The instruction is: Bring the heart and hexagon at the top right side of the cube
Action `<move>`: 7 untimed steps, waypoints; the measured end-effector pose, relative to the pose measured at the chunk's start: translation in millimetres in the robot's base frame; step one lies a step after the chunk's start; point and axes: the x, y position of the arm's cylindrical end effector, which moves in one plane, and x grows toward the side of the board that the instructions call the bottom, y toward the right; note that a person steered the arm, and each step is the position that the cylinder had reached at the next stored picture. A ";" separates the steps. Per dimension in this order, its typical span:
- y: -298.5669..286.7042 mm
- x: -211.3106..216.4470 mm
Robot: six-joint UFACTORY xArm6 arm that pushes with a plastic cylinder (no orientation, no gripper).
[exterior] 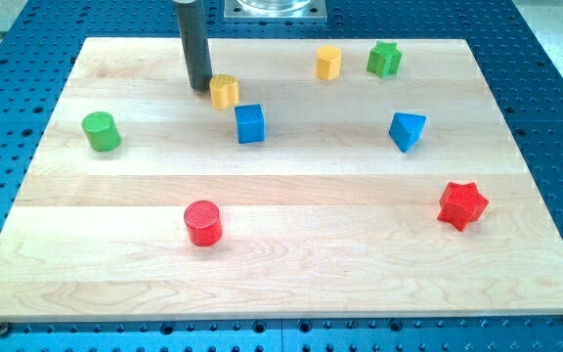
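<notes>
My tip [199, 88] stands at the view's upper left of centre, just left of a yellow heart [224, 91] and touching it or nearly so. The blue cube [249, 123] sits right below the heart, slightly to its right, with a small gap between them. A yellow hexagon [328, 62] lies further to the right near the board's top edge, well apart from the cube.
A green star [384, 59] sits right of the hexagon. A blue triangular block [407, 130] is at the right, a red star [461, 204] at the lower right, a red cylinder [202, 223] at the lower middle and a green cylinder [100, 131] at the left.
</notes>
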 end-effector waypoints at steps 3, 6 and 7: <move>36.8 16.3; 61.2 12.8; 55.3 -13.9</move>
